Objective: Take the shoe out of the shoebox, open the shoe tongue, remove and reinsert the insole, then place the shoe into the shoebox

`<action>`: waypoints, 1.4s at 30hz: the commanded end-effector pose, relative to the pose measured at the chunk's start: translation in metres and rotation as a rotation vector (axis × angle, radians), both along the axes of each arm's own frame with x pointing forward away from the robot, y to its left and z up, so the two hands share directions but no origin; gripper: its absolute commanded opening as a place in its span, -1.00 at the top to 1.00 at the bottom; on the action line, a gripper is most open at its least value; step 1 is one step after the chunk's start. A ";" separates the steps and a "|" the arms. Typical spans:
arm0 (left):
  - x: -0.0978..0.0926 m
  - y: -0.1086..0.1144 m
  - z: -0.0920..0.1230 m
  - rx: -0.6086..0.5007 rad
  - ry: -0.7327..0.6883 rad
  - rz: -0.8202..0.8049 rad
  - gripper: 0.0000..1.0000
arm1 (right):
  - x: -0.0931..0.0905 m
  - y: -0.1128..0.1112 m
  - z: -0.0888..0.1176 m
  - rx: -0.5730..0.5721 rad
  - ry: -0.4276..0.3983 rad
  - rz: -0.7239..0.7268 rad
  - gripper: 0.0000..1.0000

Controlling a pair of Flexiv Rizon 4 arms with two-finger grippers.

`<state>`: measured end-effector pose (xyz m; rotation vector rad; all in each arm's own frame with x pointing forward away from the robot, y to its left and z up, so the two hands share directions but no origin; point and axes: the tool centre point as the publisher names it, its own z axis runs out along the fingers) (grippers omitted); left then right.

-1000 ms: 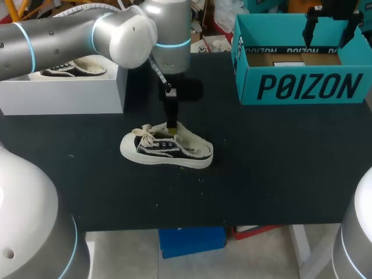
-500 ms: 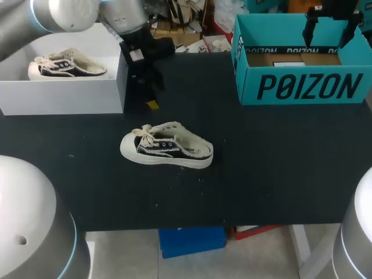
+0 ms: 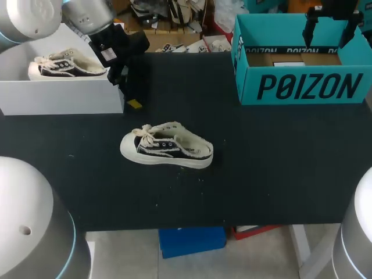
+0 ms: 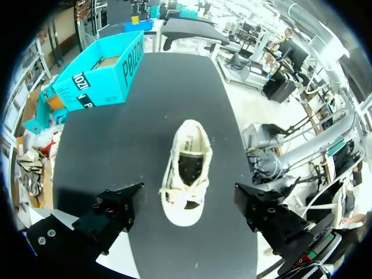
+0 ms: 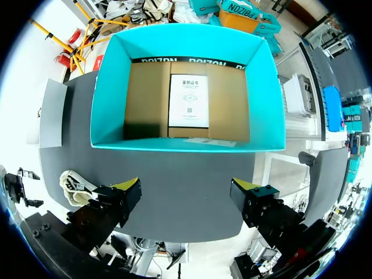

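The shoe (image 3: 167, 148) lies out of its box near the middle of the bench (image 3: 273, 168); the shoebox (image 3: 302, 87) stands at the far right corner without it. The left claw (image 4: 192, 212) is released and empty toward the far left corner, and the right claw (image 5: 187, 190) is released above the shoebox. Removal is judged done, the insole work cannot be told, and the return to the box is outstanding.

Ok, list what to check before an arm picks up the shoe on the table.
1. Shoe upright on its sole, touched by nothing: ok.
2. Left gripper open, empty, clear of the shoe: ok.
3. Right gripper open, empty, over the teal shoebox: ok.
4. Teal shoebox open, only a paper card inside: ok.
5. Insole seated flat in the shoe: cannot tell.
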<state>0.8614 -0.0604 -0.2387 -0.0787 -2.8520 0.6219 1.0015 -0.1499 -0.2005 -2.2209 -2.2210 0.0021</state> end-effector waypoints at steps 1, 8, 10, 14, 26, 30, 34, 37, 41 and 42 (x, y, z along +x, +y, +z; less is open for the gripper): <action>-0.001 0.019 0.007 -0.110 -0.030 -0.046 -1.00 | 0.000 0.000 0.000 0.000 0.000 0.000 -1.00; -0.021 0.066 -0.004 -0.200 -0.029 -0.071 -1.00 | 0.000 0.000 0.000 0.000 0.000 0.000 -1.00; -0.028 0.075 -0.007 -0.210 -0.039 -0.068 -1.00 | 0.000 0.000 0.000 0.000 0.000 0.000 -1.00; -0.038 0.090 -0.012 -0.242 -0.049 -0.054 -1.00 | 0.000 0.000 0.000 0.000 0.000 0.000 -1.00; -0.044 0.110 -0.019 -0.287 -0.065 -0.022 -1.00 | 0.000 0.000 0.000 0.000 0.000 0.000 -1.00; -0.044 0.110 -0.019 -0.287 -0.065 -0.022 -1.00 | 0.000 0.000 0.000 0.000 0.000 0.000 -1.00; -0.044 0.110 -0.019 -0.287 -0.065 -0.022 -1.00 | 0.000 0.000 0.000 0.000 0.000 0.000 -1.00; -0.044 0.110 -0.019 -0.287 -0.065 -0.022 -1.00 | 0.000 0.000 0.000 0.000 0.000 0.000 -1.00; -0.044 0.110 -0.019 -0.287 -0.065 -0.022 -1.00 | -0.001 0.002 0.001 -0.033 0.003 0.076 -1.00; -0.044 0.110 -0.019 -0.287 -0.065 -0.022 -1.00 | -0.003 0.005 0.001 -0.053 0.007 0.138 -1.00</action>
